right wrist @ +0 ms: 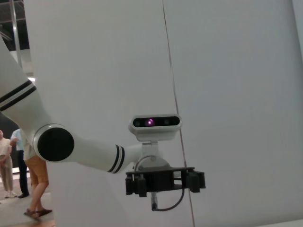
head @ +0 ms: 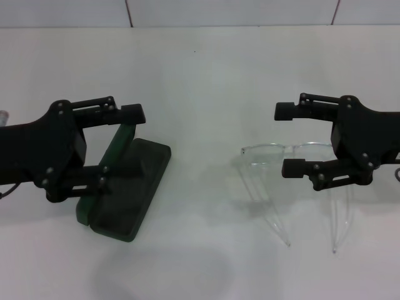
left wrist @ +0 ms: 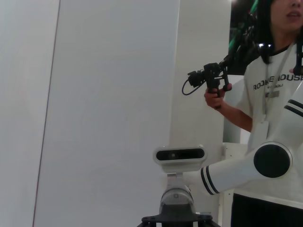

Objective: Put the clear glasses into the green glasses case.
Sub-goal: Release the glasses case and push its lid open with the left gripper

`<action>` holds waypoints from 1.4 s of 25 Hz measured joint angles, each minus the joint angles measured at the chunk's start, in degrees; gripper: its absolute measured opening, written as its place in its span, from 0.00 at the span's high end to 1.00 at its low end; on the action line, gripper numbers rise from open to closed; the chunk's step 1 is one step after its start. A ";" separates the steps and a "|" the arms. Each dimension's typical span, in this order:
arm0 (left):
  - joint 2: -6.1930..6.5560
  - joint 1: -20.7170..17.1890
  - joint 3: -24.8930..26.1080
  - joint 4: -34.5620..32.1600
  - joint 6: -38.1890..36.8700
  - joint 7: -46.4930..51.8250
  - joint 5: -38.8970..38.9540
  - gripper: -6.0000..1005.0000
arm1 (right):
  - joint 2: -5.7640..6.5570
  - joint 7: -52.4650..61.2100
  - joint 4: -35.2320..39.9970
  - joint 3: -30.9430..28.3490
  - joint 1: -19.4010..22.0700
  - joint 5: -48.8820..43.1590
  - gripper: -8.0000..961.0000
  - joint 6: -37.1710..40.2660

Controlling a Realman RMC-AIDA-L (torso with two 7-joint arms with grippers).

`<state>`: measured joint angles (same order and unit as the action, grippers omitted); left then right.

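Two main steps remained, judging by the layout: lifting the clear glasses (head: 294, 181) and laying them inside the green glasses case (head: 128, 190). Nothing yet placed. On the white table (head: 200, 75), case lying left of centre, seemingly open, lid propped up along its far-left edge. Glasses resting well apart to the right, unfolded, lenses on the far side, both temple arms pointing toward the near edge. Left gripper (head: 128, 147) reaching in from the left, fingers spread wide above the case's lid and base, gripping nothing. Right gripper (head: 289, 140) reaching in from the right, fingers likewise spread, hovering over the frame's right lens, holding nothing.
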<state>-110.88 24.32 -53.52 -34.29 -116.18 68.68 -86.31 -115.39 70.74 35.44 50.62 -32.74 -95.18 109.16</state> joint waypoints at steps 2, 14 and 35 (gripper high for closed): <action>-0.09 0.14 0.00 0.01 0.00 -0.01 -0.17 0.31 | -0.04 0.01 0.59 0.00 0.43 0.01 0.08 -0.14; -0.47 -0.31 0.25 0.02 0.00 0.23 -0.26 0.31 | -0.09 -0.49 0.86 -0.09 0.73 1.19 0.10 -0.44; -2.52 -1.95 13.85 -15.63 6.48 23.57 -1.93 0.32 | -0.04 -4.35 0.37 -13.06 5.54 6.25 0.15 -6.35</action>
<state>-113.39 22.38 -39.67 -49.92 -109.71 92.25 -88.24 -115.43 66.39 35.81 37.56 -27.20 -88.92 102.81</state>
